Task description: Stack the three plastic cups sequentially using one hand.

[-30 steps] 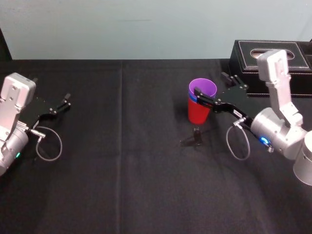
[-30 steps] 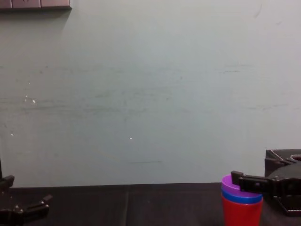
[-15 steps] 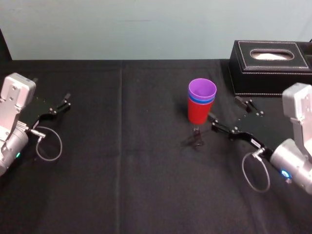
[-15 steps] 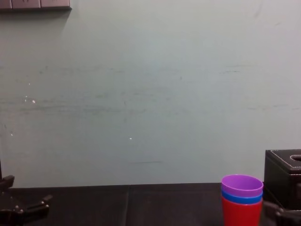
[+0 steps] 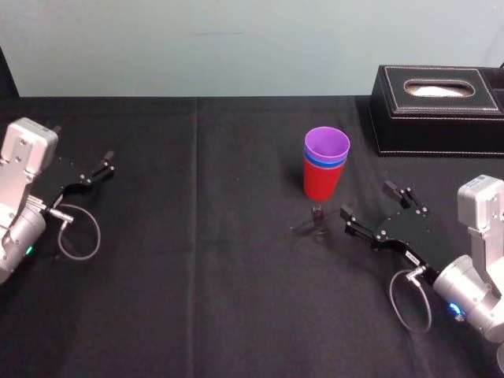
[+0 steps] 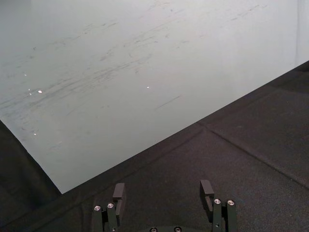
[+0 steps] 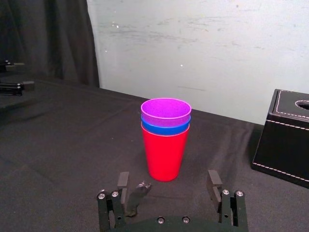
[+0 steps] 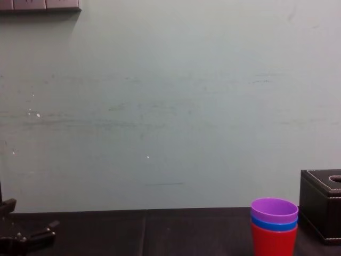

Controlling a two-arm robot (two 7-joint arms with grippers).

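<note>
Since the three cups (image 5: 325, 164) are nested upright mid-tabletop (image 5: 197, 260), red under blue under purple, I'd guess they're light, stiff and slick, so pinch the top rim. Right claw (image 5: 367, 199) sits near them, spread and empty; left claw (image 6: 162, 186) is parked far left, spread too.

Soft, even light, with only faint shadows.

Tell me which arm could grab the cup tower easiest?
Right, probably. The right gripper sits open just beside the stacked cups, pointing at them. The left gripper is parked far off on the other side.
</note>
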